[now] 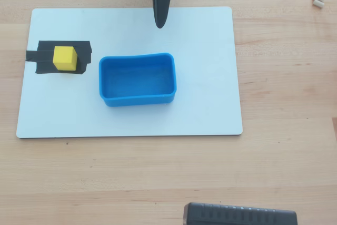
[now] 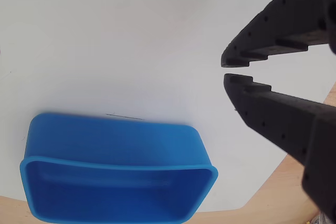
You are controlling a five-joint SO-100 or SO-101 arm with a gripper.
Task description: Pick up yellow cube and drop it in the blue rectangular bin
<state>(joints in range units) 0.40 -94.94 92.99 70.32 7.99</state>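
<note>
A: Overhead view first: where does the yellow cube (image 1: 65, 58) sit?

B: At the left of the frame, on a black tape patch (image 1: 59, 57) stuck to the left part of a white board (image 1: 205, 109). The board lies flat on the wooden worktop (image 1: 284, 162). The cube stands square, its top face bright, touching nothing but the tape beneath it.

A: And the blue rectangular bin (image 1: 138, 100)?

B: Near the middle of the board, just right of the tape patch but apart from it. It stands upright, open side up, and holds nothing. In the wrist view the bin (image 2: 115, 140) fills the lower left of the frame, its near wall and thin rim plain to see.

A: What of the pincer (image 1: 159, 23)?

B: In the overhead view it comes in from the top edge, its black tip pointing down the frame, above the bin's far wall and well apart from the cube. From there its two fingers look like one point. In the wrist view the pincer (image 2: 227, 71) enters from the right edge; its tips are very nearly closed, with only a thin slit between them, and it grips nothing.

A: Anything else on the worktop?

B: A dark ribbed object (image 1: 239, 215) at the bottom edge, and a few small pale bits (image 1: 318, 1) in the upper right corner.
</note>
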